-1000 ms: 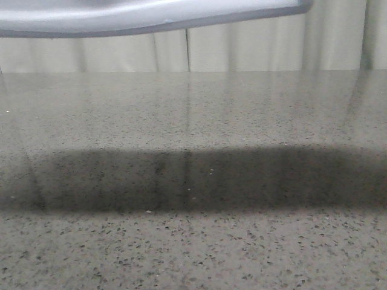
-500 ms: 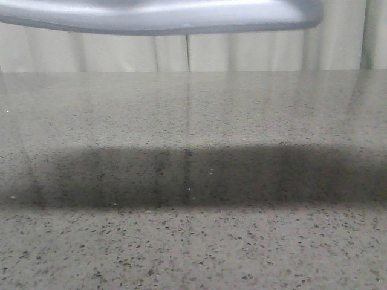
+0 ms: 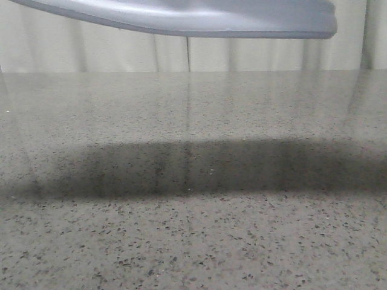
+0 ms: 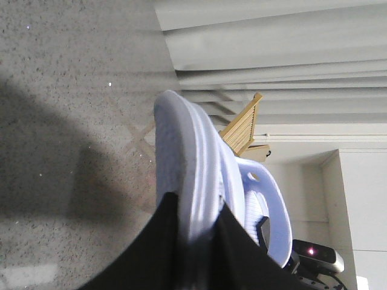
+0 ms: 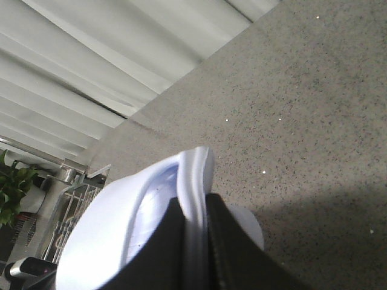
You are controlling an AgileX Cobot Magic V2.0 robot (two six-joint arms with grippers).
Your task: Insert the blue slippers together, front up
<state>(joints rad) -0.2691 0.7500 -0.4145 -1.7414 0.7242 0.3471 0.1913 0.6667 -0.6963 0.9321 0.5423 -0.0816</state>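
The pale blue slippers hang above the table at the top of the front view; only their underside shows there. In the left wrist view my left gripper is shut on the sole edge of a slipper; the other slipper's strap with a cutout shows behind it. In the right wrist view my right gripper is shut on the rim of a slipper, held above the table. How far one slipper sits inside the other is hidden.
The speckled grey table carries a wide dark shadow across its middle. Pale curtains hang behind it. A wooden rack and a wire rack with a plant stand off the table's sides.
The slippers at the top of the front view have tilted and shifted right, the right end dropping lower. The shadow on the table has moved slightly up.
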